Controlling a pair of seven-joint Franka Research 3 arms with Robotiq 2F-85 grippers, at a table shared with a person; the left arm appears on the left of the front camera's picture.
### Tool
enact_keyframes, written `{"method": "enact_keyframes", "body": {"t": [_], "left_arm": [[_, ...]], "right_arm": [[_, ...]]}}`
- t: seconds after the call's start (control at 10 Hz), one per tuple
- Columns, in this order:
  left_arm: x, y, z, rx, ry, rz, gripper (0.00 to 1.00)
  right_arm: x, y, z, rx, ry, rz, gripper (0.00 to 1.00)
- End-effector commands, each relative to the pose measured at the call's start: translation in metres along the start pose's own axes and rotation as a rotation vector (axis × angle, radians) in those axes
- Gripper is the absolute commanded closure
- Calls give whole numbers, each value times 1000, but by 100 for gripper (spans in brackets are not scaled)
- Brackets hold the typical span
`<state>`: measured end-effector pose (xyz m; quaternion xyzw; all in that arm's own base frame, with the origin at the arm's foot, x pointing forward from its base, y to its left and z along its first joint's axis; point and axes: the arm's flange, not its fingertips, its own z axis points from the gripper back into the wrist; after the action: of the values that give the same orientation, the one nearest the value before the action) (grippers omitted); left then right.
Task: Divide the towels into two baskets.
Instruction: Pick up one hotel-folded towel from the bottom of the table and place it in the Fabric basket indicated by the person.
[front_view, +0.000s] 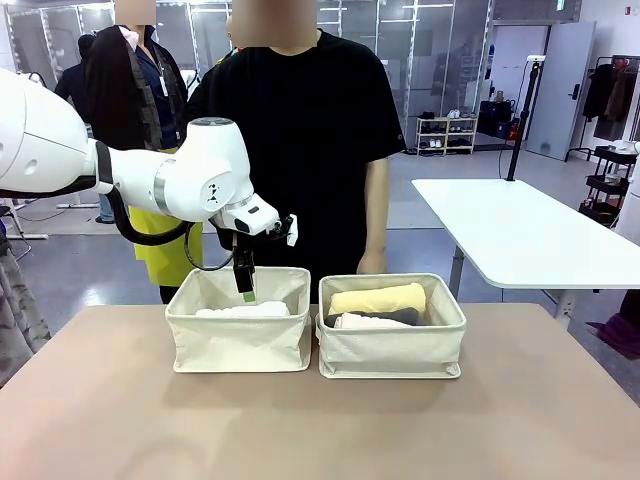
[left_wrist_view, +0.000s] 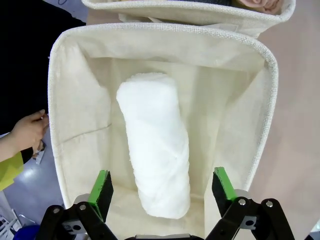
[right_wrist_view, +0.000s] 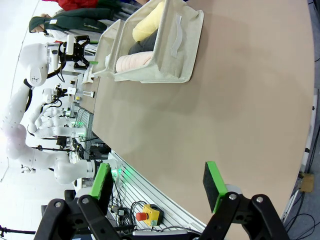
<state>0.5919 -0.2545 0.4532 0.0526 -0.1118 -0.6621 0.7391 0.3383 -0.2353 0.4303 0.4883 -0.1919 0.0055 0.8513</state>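
Observation:
The white towel (left_wrist_view: 155, 150) lies lengthwise in the left basket (front_view: 240, 345), also seen as the left basket (left_wrist_view: 65, 125) from the wrist. My left gripper (front_view: 246, 290) hangs just above that towel, open, its green pads (left_wrist_view: 101, 187) either side of the roll's near end without touching it. The right basket (front_view: 392, 350) holds the pale yellow towel (front_view: 378, 299), the dark grey towel (front_view: 390, 317) and the cream-pink towel (front_view: 362, 322). My right gripper (right_wrist_view: 157, 187) stands open over bare tabletop, far from the right basket (right_wrist_view: 165, 55).
A person in black stands behind the baskets, one hand (left_wrist_view: 27, 132) at the right basket's outer wall. The brown table (front_view: 320, 430) stretches in front of the baskets. A white table (front_view: 520, 235) stands at the back right.

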Motion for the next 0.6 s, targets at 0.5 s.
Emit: {"method": "enact_keyframes", "body": {"t": [0.5], "left_arm": [[-3, 2, 1, 3, 2, 0, 0]], "right_arm": [[-2, 5, 1, 5, -2, -24, 8]]}}
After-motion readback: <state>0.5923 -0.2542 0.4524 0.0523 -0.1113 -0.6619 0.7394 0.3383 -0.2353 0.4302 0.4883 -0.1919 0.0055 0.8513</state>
